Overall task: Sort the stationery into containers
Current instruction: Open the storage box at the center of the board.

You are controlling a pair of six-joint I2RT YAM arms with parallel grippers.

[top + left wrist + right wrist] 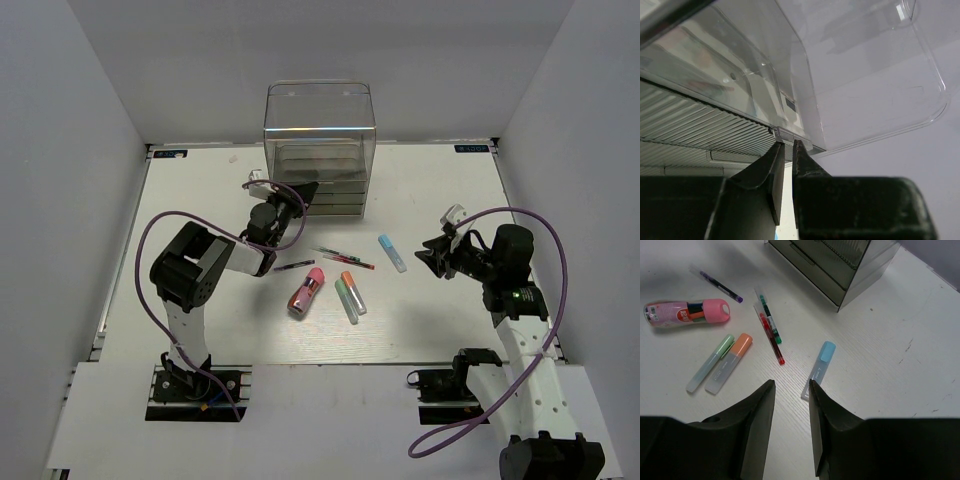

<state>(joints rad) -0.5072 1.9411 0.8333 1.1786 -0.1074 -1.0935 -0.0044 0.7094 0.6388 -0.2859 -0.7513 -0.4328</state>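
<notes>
Right wrist view: light-blue-capped clear marker [819, 369], flat on white table [900, 365], just ahead of right gripper [791, 385], jaws spread. Likely light, rigid, slick, prone to rolling; take mid-barrel, crosswise. Left gripper [788, 147]: jaws nearly together at lower edge of clear plastic organizer [865, 75]; whether they pinch it cannot be told.

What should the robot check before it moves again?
1. Right hand open and empty: ok.
2. Light-blue marker lying free, with nothing on it: ok.
3. Left hand up against the organizer front edge: ok.
4. Left hand really pinching the small grey tab: cannot tell.
5. One of the drawers pulled out, ready for pens: not ok, they all look pushed in.
</notes>
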